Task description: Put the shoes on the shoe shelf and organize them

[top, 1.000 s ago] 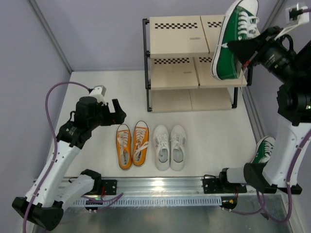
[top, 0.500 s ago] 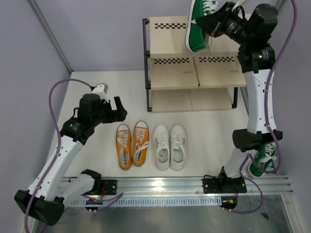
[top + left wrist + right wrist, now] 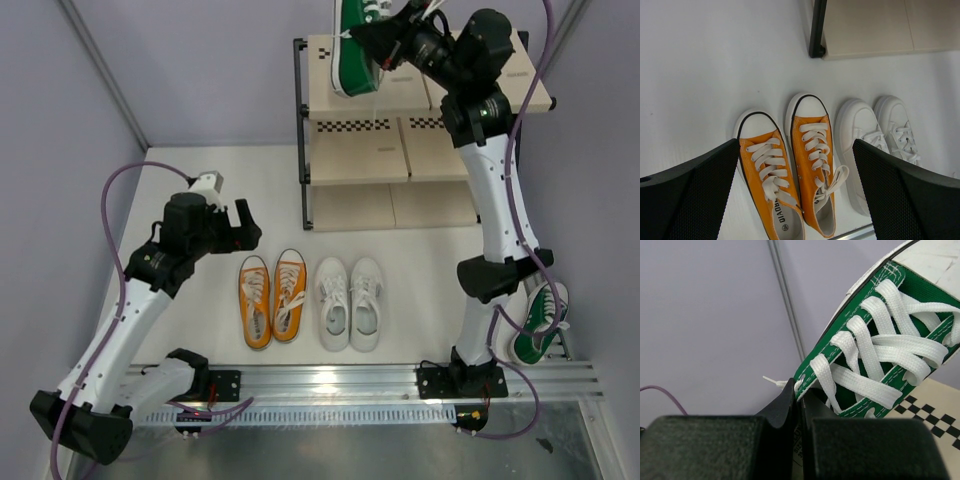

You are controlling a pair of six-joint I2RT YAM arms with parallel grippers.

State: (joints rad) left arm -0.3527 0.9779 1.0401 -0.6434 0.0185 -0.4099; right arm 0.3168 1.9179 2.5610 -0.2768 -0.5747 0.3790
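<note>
Right pincer (image 3: 799,395) tight on green sneaker (image 3: 880,355); illegible insole lettering (image 3: 781,220) in orange sneaker (image 3: 767,185)

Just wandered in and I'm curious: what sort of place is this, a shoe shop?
Probably a robot test bench, not a shop: the left arm and right arm are bolted to a metal rail beside a white table boxed in by plain walls, with one shoe shelf and a few sneakers.

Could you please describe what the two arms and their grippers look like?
The left arm and right arm have smooth white links joined by rounded black joints. A purple cable loops along each one. The left gripper and right gripper are black, with broad flat fingers. The left gripper's pads show a fine mesh texture.
</note>
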